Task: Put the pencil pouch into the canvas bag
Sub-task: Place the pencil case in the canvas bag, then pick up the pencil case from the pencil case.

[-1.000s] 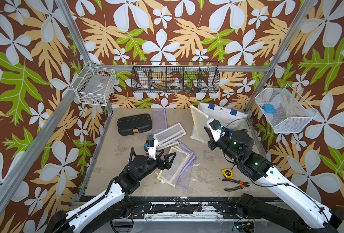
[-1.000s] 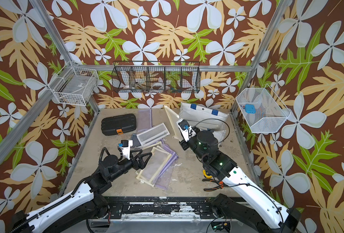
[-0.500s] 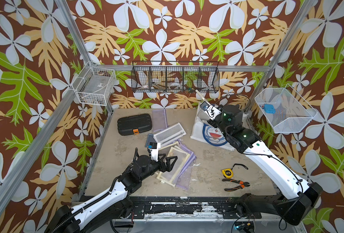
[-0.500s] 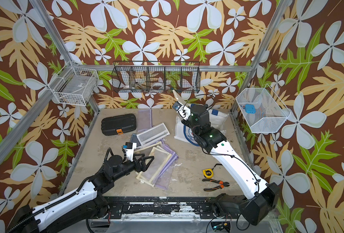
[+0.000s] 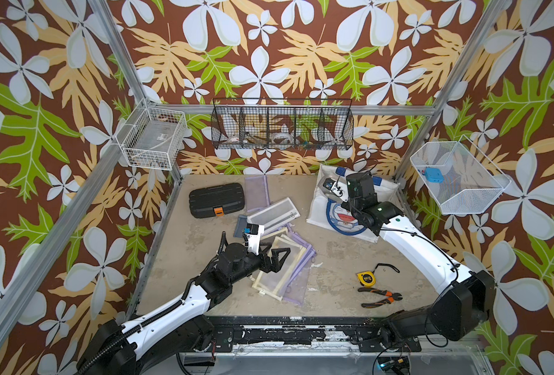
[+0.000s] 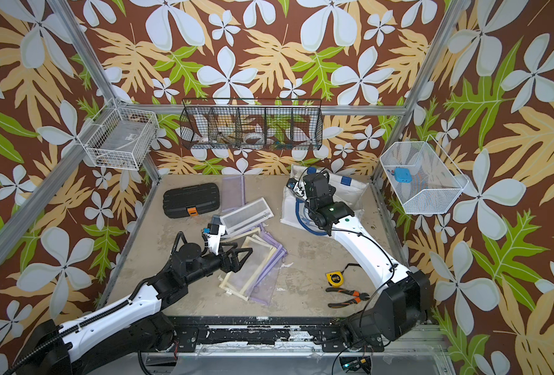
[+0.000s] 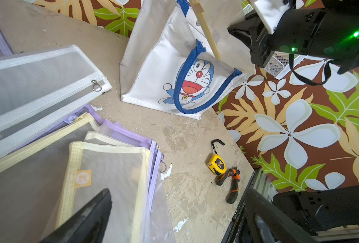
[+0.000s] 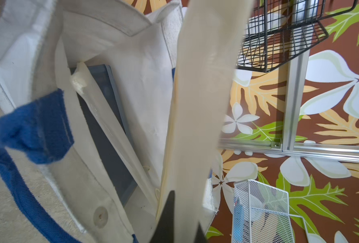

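The right fingers [image 8: 168,210] pinch the pencil pouch [image 8: 199,105] at the canvas bag's [image 8: 132,63] mouth while the left fingers [image 7: 86,218] are spread empty; released tilted, the pouch may catch the rim.

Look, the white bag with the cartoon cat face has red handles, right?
Not quite. The canvas bag is white and does have the cartoon cat face, but its handles are blue, not red. The left wrist view shows this clearly.

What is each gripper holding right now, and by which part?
The right gripper pinches the cream pencil pouch by one edge, upright over the canvas bag. The left gripper is open, empty.
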